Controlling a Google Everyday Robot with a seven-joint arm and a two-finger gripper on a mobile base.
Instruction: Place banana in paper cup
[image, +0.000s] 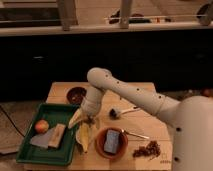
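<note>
The banana (83, 134) is long, yellow and cream. It lies on the wooden table (60, 91) against the right edge of the green tray (30, 152), running front to back. My gripper (88, 118) hangs from the white arm (125, 90) and is well above the banana's upper end, not touching it. No small white paper cup shows; it is hidden or out of view.
The green tray holds a round orange-red fruit (42, 126) and flat grey and tan items (50, 136). A dark brown bowl (76, 94) sits behind the gripper. An orange-brown bowl (98, 146) holding a blue-grey object, a dark utensil (116, 113) and a dark cluster (146, 149) lie to the right.
</note>
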